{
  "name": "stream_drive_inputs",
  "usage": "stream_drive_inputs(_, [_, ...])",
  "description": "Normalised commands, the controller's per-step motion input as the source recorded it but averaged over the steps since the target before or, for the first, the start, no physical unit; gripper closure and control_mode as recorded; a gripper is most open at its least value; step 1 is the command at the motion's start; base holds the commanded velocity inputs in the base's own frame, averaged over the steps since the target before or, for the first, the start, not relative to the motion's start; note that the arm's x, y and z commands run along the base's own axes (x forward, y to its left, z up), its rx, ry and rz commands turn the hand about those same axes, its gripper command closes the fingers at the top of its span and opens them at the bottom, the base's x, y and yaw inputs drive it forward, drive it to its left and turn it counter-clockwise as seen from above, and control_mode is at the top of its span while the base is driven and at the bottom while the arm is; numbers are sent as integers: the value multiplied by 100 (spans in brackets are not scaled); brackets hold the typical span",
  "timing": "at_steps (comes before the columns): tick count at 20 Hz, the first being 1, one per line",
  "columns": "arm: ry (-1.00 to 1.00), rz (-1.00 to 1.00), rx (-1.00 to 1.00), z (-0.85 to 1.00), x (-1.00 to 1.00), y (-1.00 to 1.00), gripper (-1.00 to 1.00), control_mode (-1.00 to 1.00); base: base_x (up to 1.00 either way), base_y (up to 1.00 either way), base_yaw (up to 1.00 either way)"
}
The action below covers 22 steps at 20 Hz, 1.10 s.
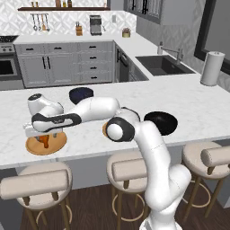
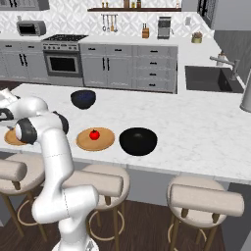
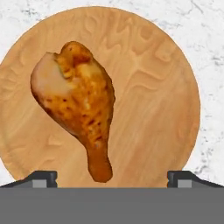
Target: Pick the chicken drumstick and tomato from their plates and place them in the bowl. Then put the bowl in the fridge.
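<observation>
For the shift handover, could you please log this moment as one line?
stage: reaching for drumstick | end effector: open above it | drumstick: on plate | tomato: on its plate | bowl: empty

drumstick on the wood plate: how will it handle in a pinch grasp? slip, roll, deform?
The chicken drumstick tapers from a fat end to a narrow shank, so a pinch near the thin end may let it pivot. Its skin looks glazed, so probably somewhat slippery. It lies flat on the plate, lopsided rather than round, so it is unlikely to roll far if nudged.
</observation>
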Motion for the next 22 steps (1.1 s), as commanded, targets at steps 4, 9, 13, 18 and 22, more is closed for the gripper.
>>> stream_drive_inputs(4, [0, 0, 0, -45, 28, 2, -100, -100, 0, 0, 0])
stream_drive_inputs(9, [0, 0, 0, -33, 18, 8, -100, -100, 0, 0, 0])
stream_drive_inputs(13, [0, 0, 0, -33, 15, 13, -100, -100, 0, 0, 0])
stream_drive_inputs(18, [0, 0, 0, -35, 9, 7, 100, -100, 0, 0, 0])
stream_drive_inputs(22, [0, 0, 0, -2, 0, 0, 100, -100, 0, 0, 0])
